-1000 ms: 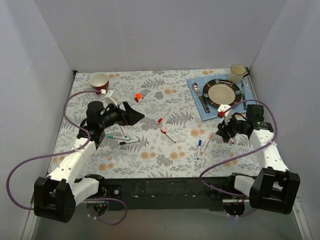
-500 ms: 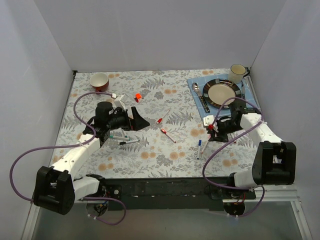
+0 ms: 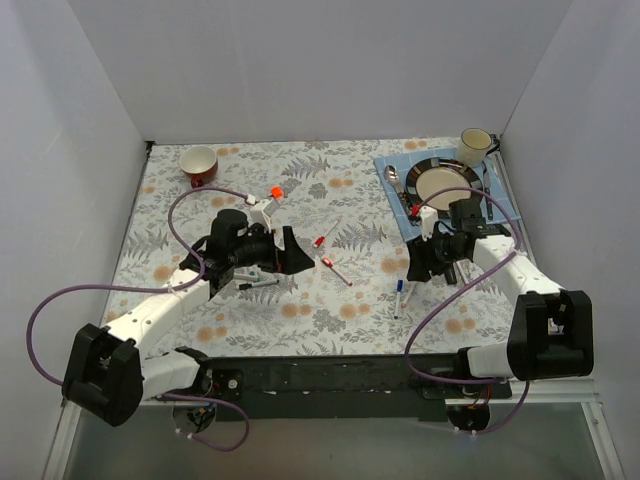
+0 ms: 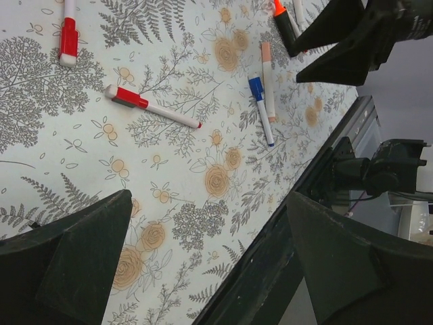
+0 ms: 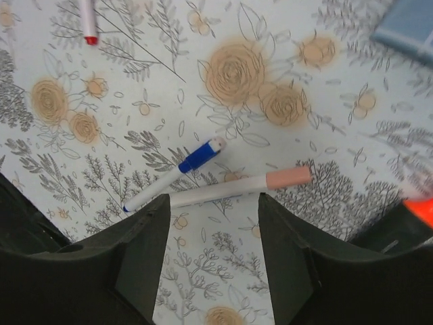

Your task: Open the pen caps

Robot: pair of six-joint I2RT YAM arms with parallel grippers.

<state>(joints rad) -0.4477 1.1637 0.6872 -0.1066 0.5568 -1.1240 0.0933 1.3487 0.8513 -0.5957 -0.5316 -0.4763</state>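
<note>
My left gripper (image 3: 289, 252) is open and empty, above the floral table near a red-capped pen (image 3: 335, 268); the left wrist view shows that pen (image 4: 145, 107) ahead of my wide-apart fingers (image 4: 74, 257). My right gripper (image 3: 419, 264) is open, low over a blue-capped pen (image 5: 199, 156) and a white pen with a pink end (image 5: 237, 189), its fingers (image 5: 135, 257) on either side of them. An orange-capped black marker (image 4: 282, 20) lies by the right fingers. A loose orange cap (image 3: 276, 192) lies farther back. A second red-capped pen (image 3: 324, 238) is at mid-table.
A green-ended pen (image 3: 236, 273) and a dark pen (image 3: 262, 284) lie under my left arm. A red cup (image 3: 199, 162) stands back left. A plate (image 3: 445, 184), cutlery and a mug (image 3: 475, 146) sit on a blue mat back right. The table's front edge (image 4: 298, 223) is close.
My left gripper has swung right toward the table's middle. My right gripper has moved left and down over the blue and pink pens.
</note>
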